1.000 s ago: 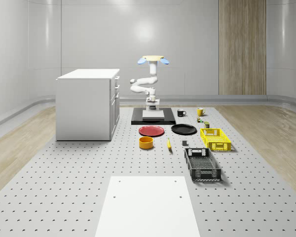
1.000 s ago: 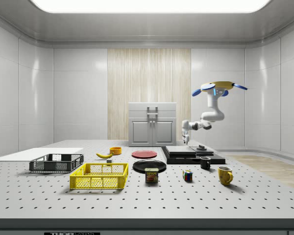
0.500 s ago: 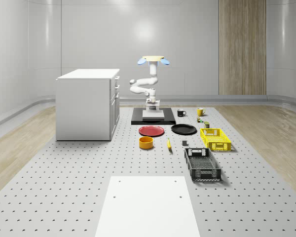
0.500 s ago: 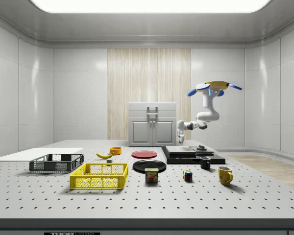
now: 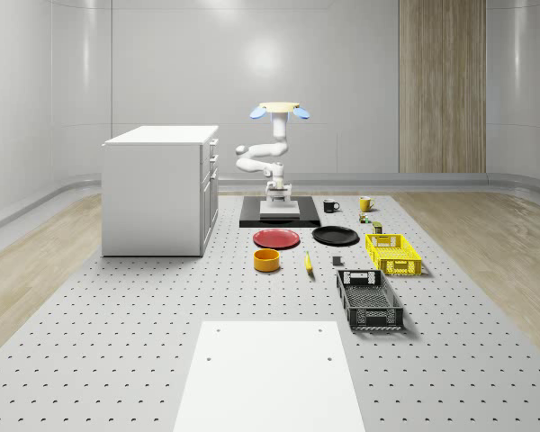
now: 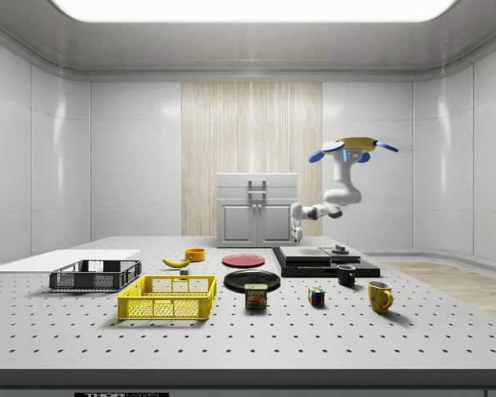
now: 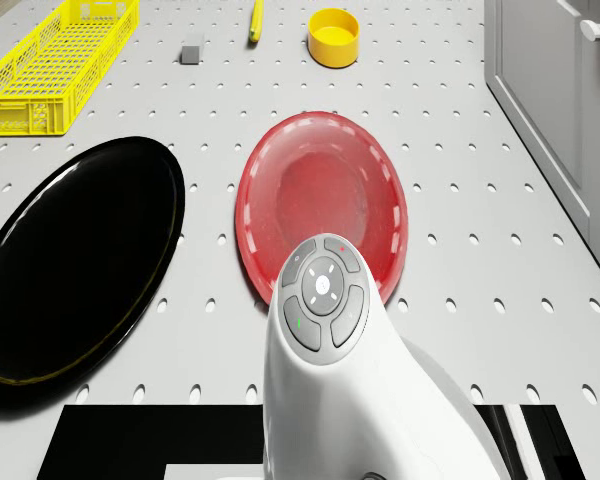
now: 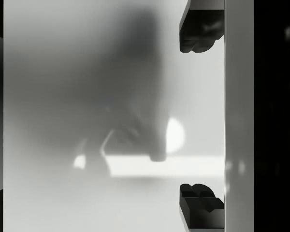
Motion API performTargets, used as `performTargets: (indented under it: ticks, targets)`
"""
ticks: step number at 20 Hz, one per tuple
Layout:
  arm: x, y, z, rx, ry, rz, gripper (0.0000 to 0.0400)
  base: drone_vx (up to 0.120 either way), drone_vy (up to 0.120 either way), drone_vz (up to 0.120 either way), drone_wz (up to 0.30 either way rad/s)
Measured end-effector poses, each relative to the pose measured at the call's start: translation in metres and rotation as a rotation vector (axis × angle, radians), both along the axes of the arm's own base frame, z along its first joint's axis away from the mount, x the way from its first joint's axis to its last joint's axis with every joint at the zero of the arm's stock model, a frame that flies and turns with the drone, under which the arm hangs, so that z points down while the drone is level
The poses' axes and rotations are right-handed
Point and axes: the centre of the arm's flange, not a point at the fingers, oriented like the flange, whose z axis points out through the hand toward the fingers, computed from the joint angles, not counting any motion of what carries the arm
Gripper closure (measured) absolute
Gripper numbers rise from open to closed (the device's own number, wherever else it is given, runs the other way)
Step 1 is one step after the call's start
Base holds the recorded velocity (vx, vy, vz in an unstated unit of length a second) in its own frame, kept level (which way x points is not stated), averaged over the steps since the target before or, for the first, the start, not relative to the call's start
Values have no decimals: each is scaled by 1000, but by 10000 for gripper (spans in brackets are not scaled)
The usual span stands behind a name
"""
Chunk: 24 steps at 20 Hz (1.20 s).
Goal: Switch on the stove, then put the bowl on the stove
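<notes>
We locate the bowl (image 5: 267, 260) on the bench (image 5: 117, 342), near the red plate (image 5: 277, 238), well apart from the end effector (image 6: 297, 234). Over the last second the drone (image 6: 352, 149) carried the end effector across the stove (image 6: 324, 261) toward the bowl's side; its fingers (image 8: 198, 30) appear parted and empty.

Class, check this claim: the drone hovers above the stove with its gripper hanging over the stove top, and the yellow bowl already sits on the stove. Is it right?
Not quite. The drone does hover above the stove with the gripper over its top, but the yellow bowl sits on the table, beyond the red plate, as the whole-scene view shows.
</notes>
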Motion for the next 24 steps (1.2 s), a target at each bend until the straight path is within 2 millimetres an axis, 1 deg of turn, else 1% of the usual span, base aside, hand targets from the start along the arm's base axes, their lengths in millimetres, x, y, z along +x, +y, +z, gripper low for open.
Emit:
performTargets:
  ticks: [1, 24]
  targets:
    - [0, 0, 0, 0, 0, 0, 0, 120, -80, 0, 0]
    - [0, 0, 0, 0, 0, 0, 0, 120, 0, 0, 0]
